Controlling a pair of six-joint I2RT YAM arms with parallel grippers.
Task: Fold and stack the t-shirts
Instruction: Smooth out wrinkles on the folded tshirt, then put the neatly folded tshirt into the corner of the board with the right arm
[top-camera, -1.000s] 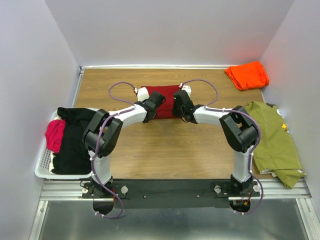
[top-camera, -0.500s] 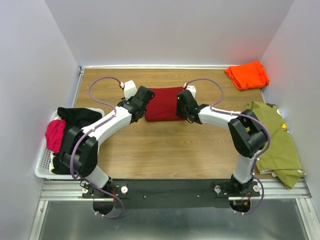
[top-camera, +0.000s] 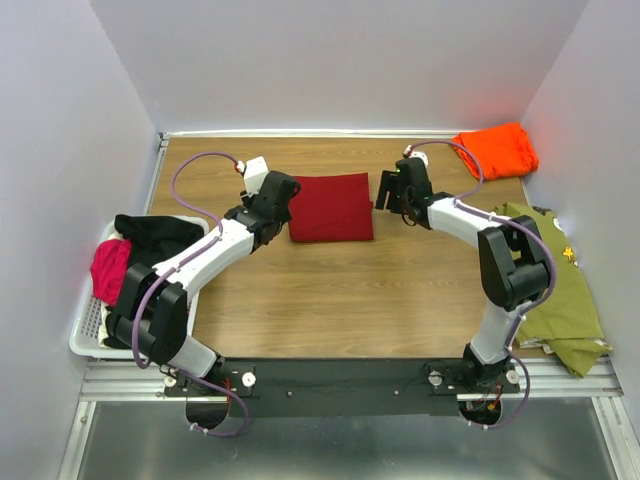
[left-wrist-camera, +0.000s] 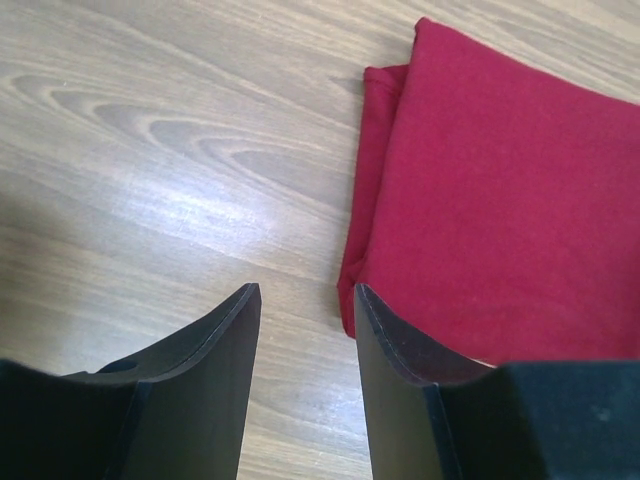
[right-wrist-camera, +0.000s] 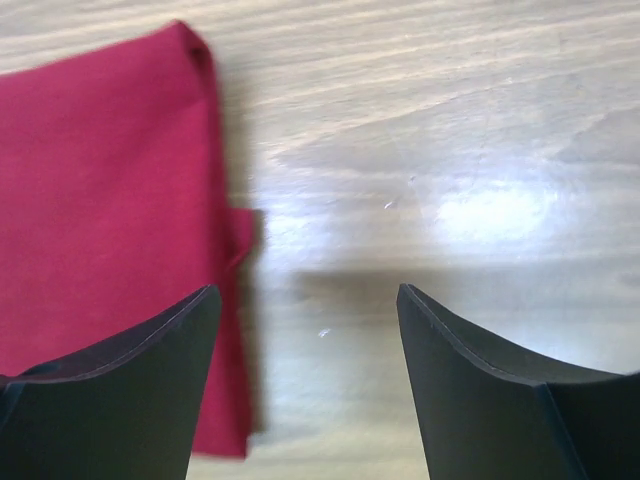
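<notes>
Where the table ends on the far left, a white basket holds a heap of cloth: a black garment draped over the rim and a pink garment beside it. What kind of garments these are cannot be told.

Next comes the left tool, reaching in from the left to the dark red t-shirt. In its wrist view the left tool has its two fingers apart, with only bare wood showing in the gap; it grips nothing. One finger sits just beside the near left corner of the dark red t-shirt, but whether it touches the cloth cannot be told.

That t-shirt lies flat near the middle of the table's far half, folded into a neat rectangle with layered edges showing along its left side.

On its right side stands the right tool. Its wrist view shows the right tool with fingers spread wide over bare wood, holding nothing. The dark red t-shirt lies by the left finger, a small flap sticking out of its edge.

Farther right, in the far corner, sits a folded orange t-shirt. Along the right edge an olive-green t-shirt lies spread out and rumpled, unfolded, partly hanging past the table's near edge.
</notes>
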